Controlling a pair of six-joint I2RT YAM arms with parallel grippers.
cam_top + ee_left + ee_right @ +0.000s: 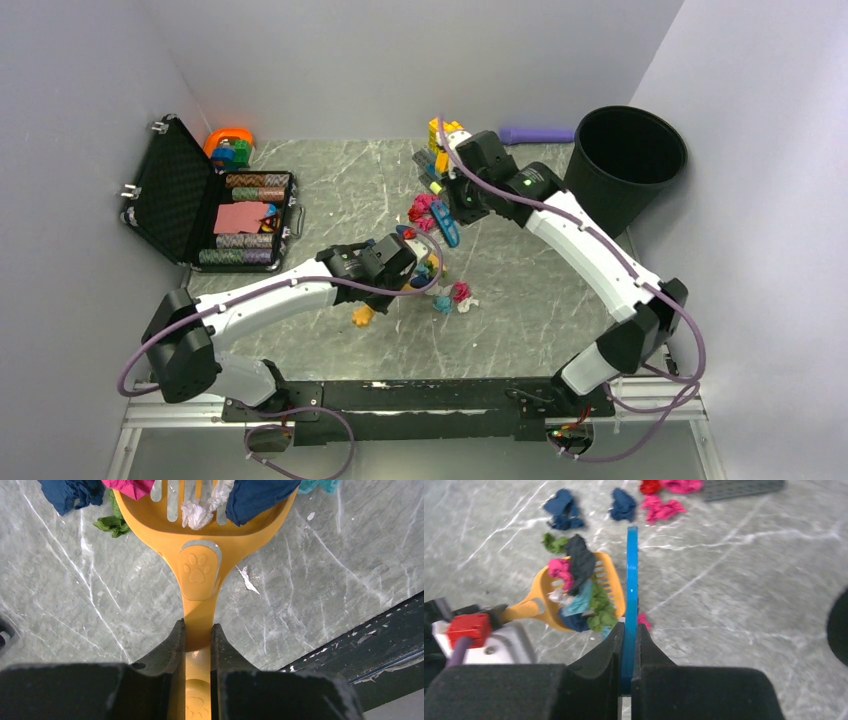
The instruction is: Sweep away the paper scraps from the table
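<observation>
Left gripper (197, 632) is clenched on the handle of the yellow slotted scoop (200, 575). The bowl is held low at the tabletop (75, 610); contact cannot be told.

Paper scraps (576, 587) are heaped in the bowl: pink, dark blue, teal, green, white. More are seen loose on the tabletop beyond the scoop.

Right gripper (629, 635) is clamped on a thin blue blade (632, 570), held high above the tabletop.

Step judged: the scoop is loaded with scraps and the blade is raised. The blade is best brought low and drawn toward the bowl, with the scoop held level so nothing is spilled.

Black bin (625, 160) is noted at far right.
</observation>
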